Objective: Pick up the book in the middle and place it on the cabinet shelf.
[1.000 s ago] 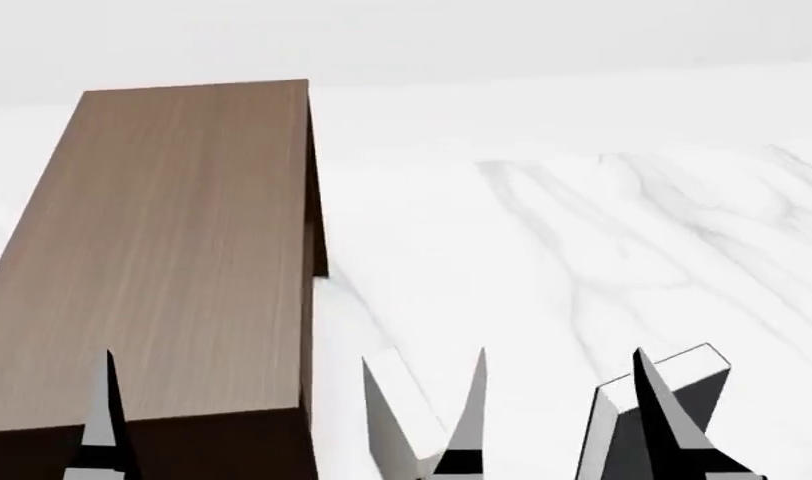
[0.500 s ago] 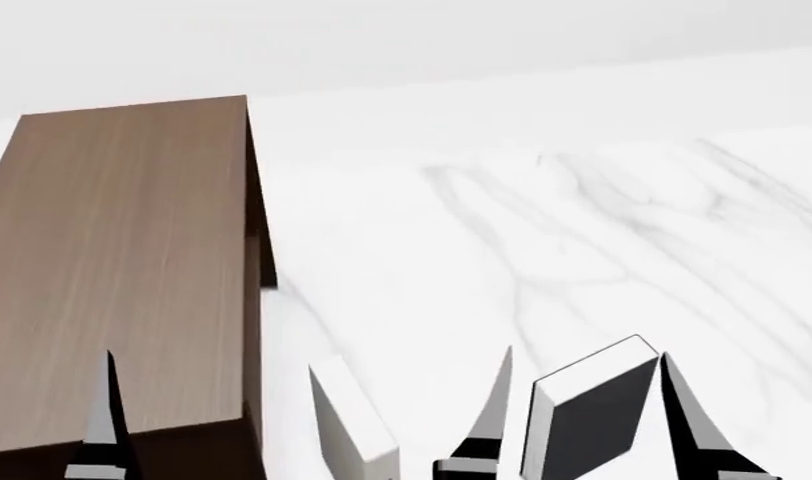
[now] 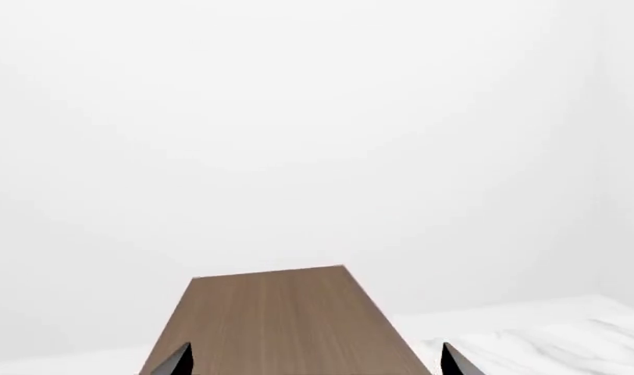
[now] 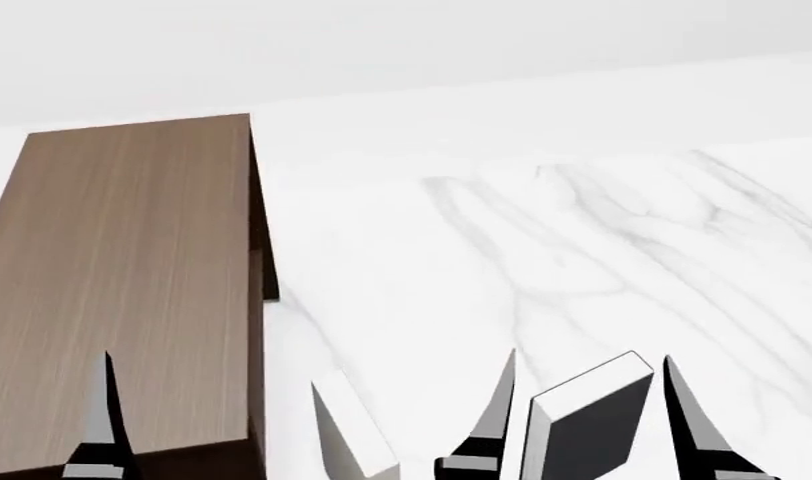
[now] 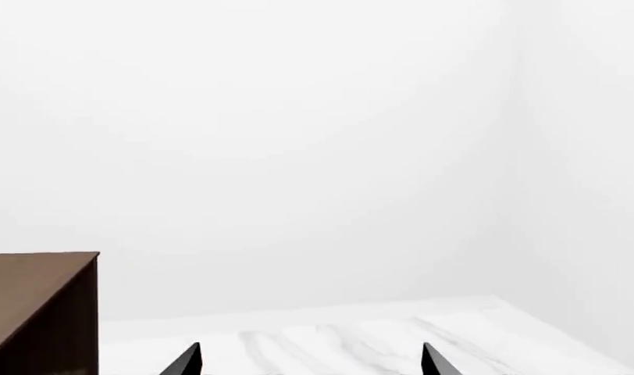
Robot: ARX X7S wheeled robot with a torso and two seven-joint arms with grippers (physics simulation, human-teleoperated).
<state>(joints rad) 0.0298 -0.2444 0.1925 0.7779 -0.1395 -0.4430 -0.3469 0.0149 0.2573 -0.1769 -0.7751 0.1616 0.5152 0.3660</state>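
Right gripper point(image 4: 586, 420), lower right of the head view, is spread wide, its two fingers not clamping the thick charcoal hardcover book point(image 4: 582, 425). Since a moment ago the view has tilted slightly; the long brown wood-grain cabinet point(image 4: 126, 290) sits lower at left. No grasp yet. Left gripper point(image 3: 315, 363) stands apart-fingered. A pale book point(image 4: 353, 430) is cut off below.

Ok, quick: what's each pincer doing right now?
Left pincer: open, holding nothing.
Right pincer: open, holding nothing.
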